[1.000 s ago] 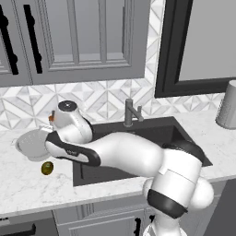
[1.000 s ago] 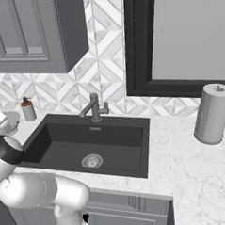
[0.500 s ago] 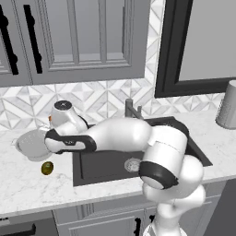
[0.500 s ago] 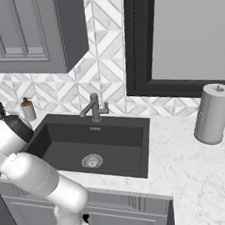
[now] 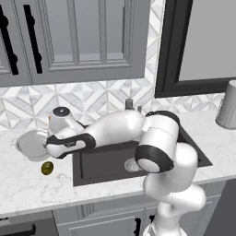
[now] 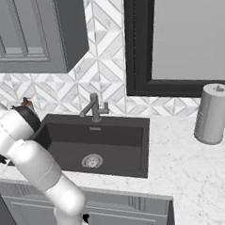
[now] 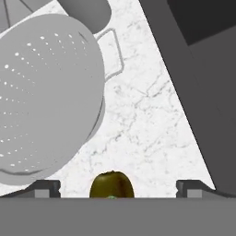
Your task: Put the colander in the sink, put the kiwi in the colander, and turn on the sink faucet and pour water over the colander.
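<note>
The white perforated colander (image 5: 30, 143) (image 7: 44, 92) stands on the marble counter left of the sink (image 5: 105, 162) (image 6: 103, 138). The olive-brown kiwi (image 5: 47, 168) (image 7: 112, 185) lies on the counter in front of it. My gripper (image 5: 49, 152) (image 7: 119, 189) hovers open over the counter beside the colander's right rim, nothing between its fingertips (image 7: 48, 188). In the hand view the kiwi sits low between them, and the colander lies to the upper left. The sink faucet (image 6: 94, 107) (image 5: 129, 103) stands behind the basin, partly hidden by my arm in the left base view.
A grey ribbed canister (image 6: 211, 114) (image 5: 227, 110) stands on the counter right of the sink. A soap bottle (image 6: 26, 102) is at the back left by the tiled wall. My arm spans the sink's left half. Cabinets hang above.
My elbow and upper arm have swung right over the sink. The hand stays by the colander's right rim, a little lower. The jaws remain open. Colander and kiwi have not moved.
</note>
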